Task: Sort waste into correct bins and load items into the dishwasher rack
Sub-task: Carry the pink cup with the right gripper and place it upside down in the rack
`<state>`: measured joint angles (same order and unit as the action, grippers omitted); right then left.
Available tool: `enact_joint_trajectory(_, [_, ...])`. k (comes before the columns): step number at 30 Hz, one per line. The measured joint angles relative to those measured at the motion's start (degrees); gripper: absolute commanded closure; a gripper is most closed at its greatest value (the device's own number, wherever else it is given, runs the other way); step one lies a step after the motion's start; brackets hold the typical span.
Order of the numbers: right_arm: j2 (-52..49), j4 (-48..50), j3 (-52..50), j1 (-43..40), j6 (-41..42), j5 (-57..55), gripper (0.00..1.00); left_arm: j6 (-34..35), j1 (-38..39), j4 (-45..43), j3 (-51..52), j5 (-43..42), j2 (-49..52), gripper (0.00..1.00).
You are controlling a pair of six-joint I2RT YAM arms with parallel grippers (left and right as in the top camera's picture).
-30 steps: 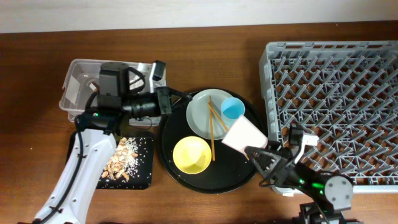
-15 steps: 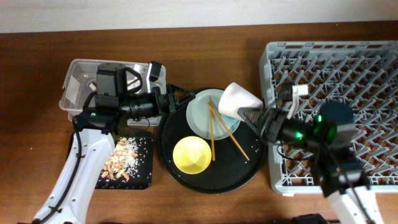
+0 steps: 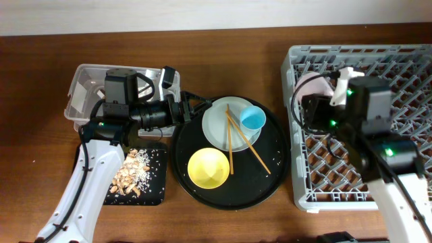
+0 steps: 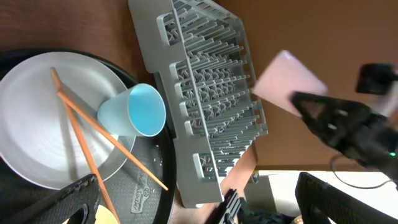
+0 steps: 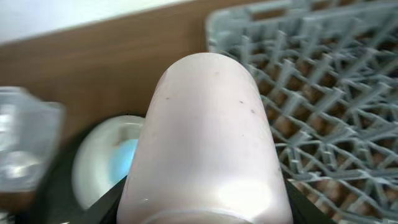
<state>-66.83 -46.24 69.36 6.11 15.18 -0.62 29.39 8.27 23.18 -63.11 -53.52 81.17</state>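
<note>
Your right gripper [image 4: 305, 102] is clamped on the pink cup [image 3: 314, 84], holding it over the dishwasher rack [image 3: 405, 61], just right of the round black tray [image 3: 270, 182]. Your left gripper [image 3: 194, 108] hangs at the tray's left rim, fingers spread wide and empty. On the tray, the blue cup [image 3: 252, 119] stands upright on the plate [image 3: 216, 128] beside the chopsticks [image 3: 231, 145]. Moulded lettering on the tray is too small to read.

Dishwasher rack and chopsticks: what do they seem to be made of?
Dishwasher rack: likely moulded plastic, matte grey, given its uniform lattice and pegs. Chopsticks: probably wood or bamboo; thin, orange-tan, without shine.
</note>
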Motion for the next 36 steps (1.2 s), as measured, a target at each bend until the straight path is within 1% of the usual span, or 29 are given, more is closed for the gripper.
enact_joint_trajectory(7, [-9.0, 4.8, 0.0, -0.3, -2.2, -7.0, 0.58, 0.0, 0.0, 0.0, 0.0, 0.0, 0.0, 0.01])
enact_joint_trajectory(12, [-13.9, 6.2, 0.0, -4.5, -2.4, -8.2, 0.59, 0.0, 0.0, 0.0, 0.0, 0.0, 0.0, 0.01])
enact_joint_trajectory(13, [-15.7, 6.5, 0.0, -6.4, -2.6, -8.3, 0.59, 0.0, 0.0, 0.0, 0.0, 0.0, 0.0, 0.01])
enact_joint_trajectory(18, [-20.3, 9.0, 0.0, -10.9, -4.8, -5.6, 0.59, 0.0, 0.0, 0.0, 0.0, 0.0, 0.0, 0.01])
enact_joint_trajectory(25, [-25.2, 10.9, 0.0, -12.7, -5.4, -4.0, 0.58, 0.0, 0.0, 0.0, 0.0, 0.0, 0.0, 0.01])
enact_joint_trajectory(27, [-26.1, 11.5, 0.0, -12.7, -5.4, -3.8, 0.43, 0.0, 0.0, 0.0, 0.0, 0.0, 0.0, 0.01])
enact_joint_trajectory(29, [-26.5, 11.6, 0.0, -12.7, -5.7, -3.6, 0.36, 0.0, 0.0, 0.0, 0.0, 0.0, 0.0, 0.01])
enact_joint_trajectory(31, [-26.5, 11.6, 0.0, -12.7, -5.9, -3.4, 0.26, 0.0, 0.0, 0.0, 0.0, 0.0, 0.0, 0.01])
enact_joint_trajectory(34, [-26.5, 11.6, 0.0, -12.7, -6.0, -3.1, 0.22, 0.0, 0.0, 0.0, 0.0, 0.0, 0.0, 0.01])
enact_joint_trajectory(36, [-26.5, 11.6, 0.0, -12.7, -6.1, -2.9, 0.16, 0.0, 0.0, 0.0, 0.0, 0.0, 0.0, 0.01])
